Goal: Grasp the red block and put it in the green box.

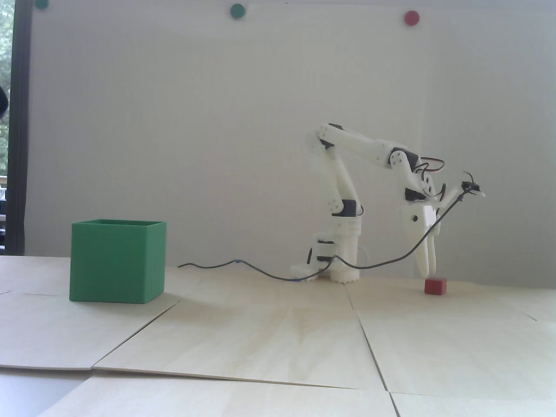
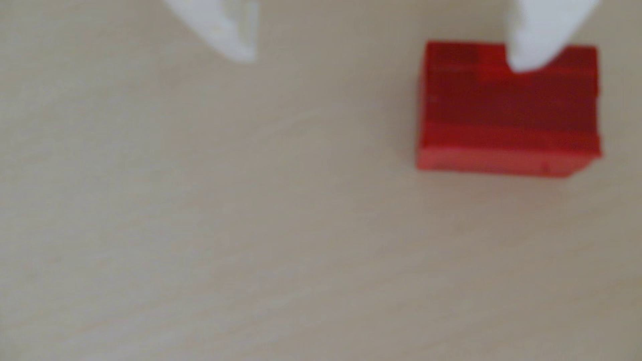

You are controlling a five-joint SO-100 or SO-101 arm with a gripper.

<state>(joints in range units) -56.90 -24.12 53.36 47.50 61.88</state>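
Two white fingertips of my gripper point(image 2: 385, 66) stand spread wide at the top of the wrist view — one at upper left over bare wood, the other overlapping the top edge of the red block point(image 2: 509, 111) at upper right. Seen from the fixed view, that block point(image 1: 435, 286) sits on the table point(image 1: 278, 339) at right, directly under my downward-pointing gripper point(image 1: 428, 273), well apart from the green box point(image 1: 117, 260) at left.

Bare table point(image 1: 260, 330) between red block point(image 1: 435, 286) and green box point(image 1: 117, 266) — save for my arm's base and a cable point(image 1: 243, 264).
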